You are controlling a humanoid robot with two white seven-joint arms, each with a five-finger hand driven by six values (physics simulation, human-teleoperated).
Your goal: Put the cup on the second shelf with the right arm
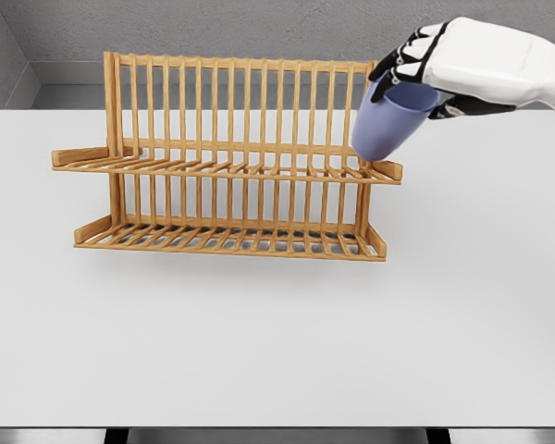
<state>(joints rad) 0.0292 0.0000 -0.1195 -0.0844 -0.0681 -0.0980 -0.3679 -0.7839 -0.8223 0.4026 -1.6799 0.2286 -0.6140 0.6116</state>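
Reaching in from the upper right of the head view, the right robot hand (409,69) has its black fingers (388,67) curled around the rim end of a lavender cup (388,122), gripping it. The cup is tilted, its closed base pointing down and to the left, its mouth partly visible under the hand. It sits above the right end of the upper shelf (227,168) of a wooden rack (231,157); whether its base touches the slats cannot be told. The rack has two slatted tiers and an upright slatted back, and it stands toward the far side of a white worktop (277,342). The lower shelf (231,240) holds nothing. The left arm does not appear.
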